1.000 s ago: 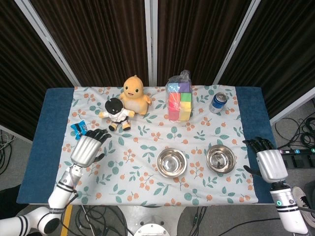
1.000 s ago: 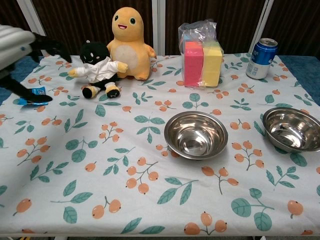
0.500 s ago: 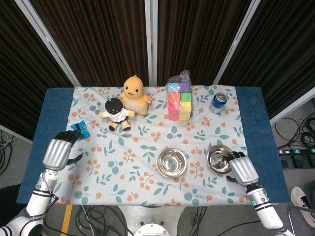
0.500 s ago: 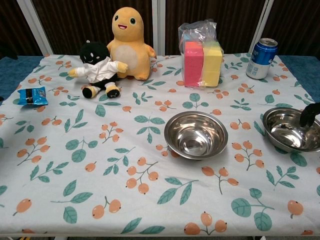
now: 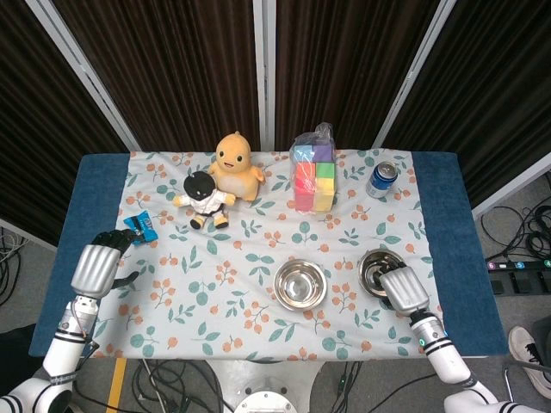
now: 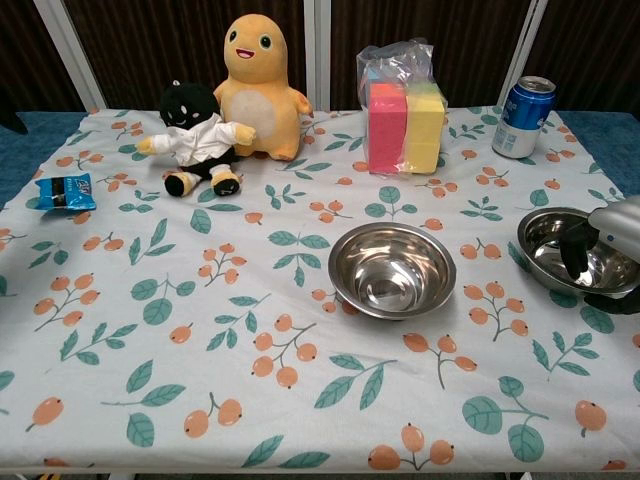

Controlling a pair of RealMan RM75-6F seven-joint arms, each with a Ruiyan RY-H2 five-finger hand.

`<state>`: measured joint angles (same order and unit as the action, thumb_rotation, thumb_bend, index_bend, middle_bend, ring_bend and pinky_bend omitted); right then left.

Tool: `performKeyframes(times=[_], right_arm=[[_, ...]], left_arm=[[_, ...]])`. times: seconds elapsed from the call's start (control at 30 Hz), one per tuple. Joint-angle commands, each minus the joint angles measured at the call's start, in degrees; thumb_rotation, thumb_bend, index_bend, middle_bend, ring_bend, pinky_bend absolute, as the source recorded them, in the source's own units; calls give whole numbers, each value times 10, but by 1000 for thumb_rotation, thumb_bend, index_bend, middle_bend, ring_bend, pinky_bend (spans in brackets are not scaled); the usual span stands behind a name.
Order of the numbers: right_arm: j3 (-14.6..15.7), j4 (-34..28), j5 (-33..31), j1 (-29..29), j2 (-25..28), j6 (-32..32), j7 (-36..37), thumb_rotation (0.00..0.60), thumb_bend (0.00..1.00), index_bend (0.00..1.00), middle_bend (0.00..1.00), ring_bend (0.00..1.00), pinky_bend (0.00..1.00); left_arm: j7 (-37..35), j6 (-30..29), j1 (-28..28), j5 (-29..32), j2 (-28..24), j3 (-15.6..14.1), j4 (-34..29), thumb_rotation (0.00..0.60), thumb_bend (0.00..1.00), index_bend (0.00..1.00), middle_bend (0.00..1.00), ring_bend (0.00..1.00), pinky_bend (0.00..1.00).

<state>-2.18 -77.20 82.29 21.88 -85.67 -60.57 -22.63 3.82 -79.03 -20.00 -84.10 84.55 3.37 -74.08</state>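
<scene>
My right hand [image 5: 403, 291] is at the right-hand steel bowl [image 6: 545, 240]: dark fingers [image 6: 577, 253] dip inside the rim, thumb apparently below the outer wall. Likely a pinch on the rim; I cannot tell if it has closed. The bowl sits on the cloth near the right edge. Second bowl [image 5: 300, 285] stands just beside, clear. Left hand [image 5: 95, 267] hangs slack and holds nothing, near the blue packet [image 5: 138, 225]. Plush toys [image 5: 219, 176], blocks [image 5: 313, 175] and can [image 5: 381, 179] are well apart.

Orange plush [image 5: 235, 162], blue can [image 5: 381, 179]
</scene>
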Motion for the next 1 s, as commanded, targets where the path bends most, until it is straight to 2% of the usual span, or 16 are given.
performKeyframes(times=[0.03, 0.33, 0.57, 0.8, 0.9, 1.0], right_arm=[[-1, 3, -8, 8, -7, 11, -7, 600, 258, 571, 496, 371, 420], [4, 12, -19, 9, -14, 9, -11, 600, 389, 692, 578, 456, 512], [2, 1, -3, 10, -8, -15, -1, 600, 414, 714, 596, 470, 532], [-9, -91, 54, 45, 3, -35, -39, 600, 414, 714, 596, 470, 532], [-8, -132, 72, 58, -6, -32, -66, 600, 419, 715, 596, 470, 532], [-8, -147, 68, 67, -24, -18, -83, 600, 449, 715, 597, 470, 532]], left_arm=[[-3, 3, 1, 1, 4, 0, 5, 600, 150, 357, 372, 295, 323], [-9, 8, 0, -2, 3, 3, 4, 600, 151, 357, 372, 294, 345], [-12, 9, 0, -6, 3, 5, 2, 600, 152, 356, 372, 295, 346], [-11, -3, 8, 9, -11, 21, -12, 600, 152, 356, 374, 295, 346], [-19, -16, 15, 12, -15, 26, -14, 600, 152, 356, 376, 295, 344], [-33, -27, 23, 12, -17, 28, -7, 600, 153, 356, 383, 295, 339]])
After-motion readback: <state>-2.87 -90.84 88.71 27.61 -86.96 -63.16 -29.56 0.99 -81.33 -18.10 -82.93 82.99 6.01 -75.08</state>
